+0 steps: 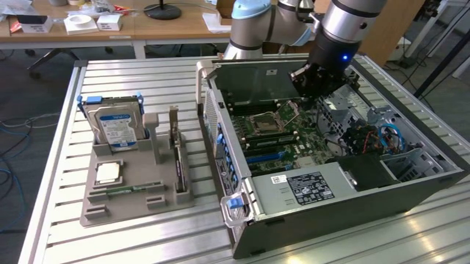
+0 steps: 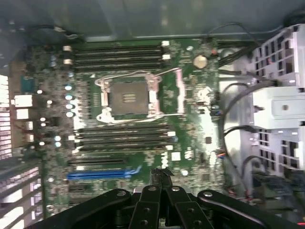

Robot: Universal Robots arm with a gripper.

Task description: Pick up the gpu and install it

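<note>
The gpu (image 1: 178,157) is a thin dark card with a metal bracket at its far end. It stands on edge in the grey fixture (image 1: 110,212) on the exterior view's left. My gripper (image 1: 312,91) hangs well away from it, inside the open computer case (image 1: 353,203) above the green motherboard (image 1: 283,137). In the wrist view the gripper (image 2: 160,175) looks straight down on the board, fingertips together with nothing visible between them. A blue expansion slot (image 2: 102,174) lies beside black slots just off the fingertips. The CPU socket (image 2: 127,98) sits at the board's middle.
The fixture also carries an upright hard drive (image 1: 114,126) and a CPU (image 1: 108,173). Cables and a drive cage (image 2: 279,105) crowd the case's side. The case's raised side walls (image 1: 209,110) ring the board. A slatted metal table (image 1: 147,82) carries everything.
</note>
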